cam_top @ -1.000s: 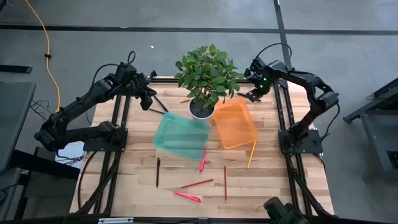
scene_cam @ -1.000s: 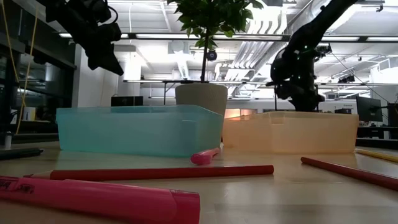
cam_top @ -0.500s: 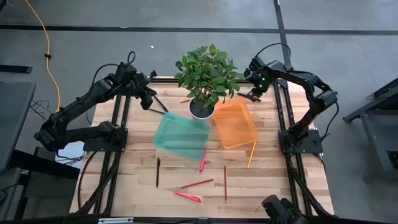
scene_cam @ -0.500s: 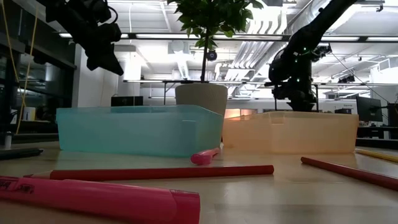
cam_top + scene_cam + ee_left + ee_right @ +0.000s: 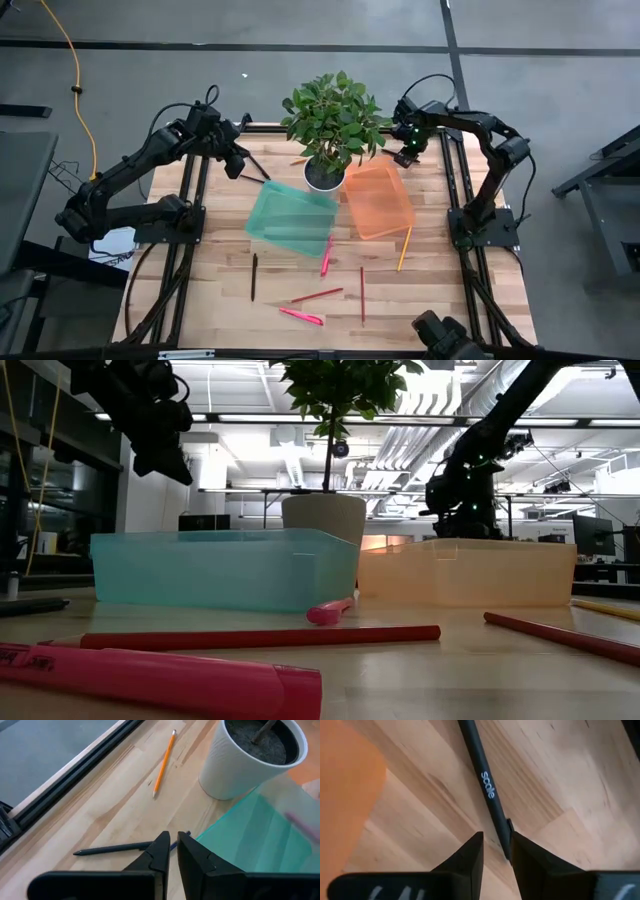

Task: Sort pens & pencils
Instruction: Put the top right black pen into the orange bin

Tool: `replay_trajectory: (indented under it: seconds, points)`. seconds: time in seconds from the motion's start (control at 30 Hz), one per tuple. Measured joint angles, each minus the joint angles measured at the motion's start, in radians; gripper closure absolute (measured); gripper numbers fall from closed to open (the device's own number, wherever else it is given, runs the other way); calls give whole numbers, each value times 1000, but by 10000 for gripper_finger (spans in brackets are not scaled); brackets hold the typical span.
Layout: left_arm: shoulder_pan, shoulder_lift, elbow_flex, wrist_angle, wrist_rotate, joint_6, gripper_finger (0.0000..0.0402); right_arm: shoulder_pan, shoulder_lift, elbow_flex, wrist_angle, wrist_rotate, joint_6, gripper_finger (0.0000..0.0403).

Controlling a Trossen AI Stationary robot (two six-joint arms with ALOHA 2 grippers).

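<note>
My right gripper hangs open, pointing down, at the table's far right beside the orange bin. A black pen lies flat on the wood under it, its end by one fingertip. My left gripper is shut and empty, raised over the far left corner. Below it lie a dark pen and an orange pencil. More pens and pencils lie on the near half: a black pen, pink pens, red pencils and a yellow pencil. My right gripper comes at the black pen from above. The pen's end lies on the table against the inner edge of one finger. I cannot tell whether the finger touches it.
A teal bin stands left of the orange bin at the table's middle. A white pot with a leafy plant stands behind them at the far edge. The arms' rails run along both table sides.
My right gripper has gone down toward the table and a little toward the plant, rolling its wrist as it went. My left gripper has kept its place.
</note>
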Motion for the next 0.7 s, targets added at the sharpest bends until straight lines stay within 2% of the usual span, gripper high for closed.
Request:
replay_trajectory:
  seconds: [0.7]
  points:
    - [0, 0, 0, -20, 2, -13, 378, -8, 77, 55, -29, 24, -68, 316]
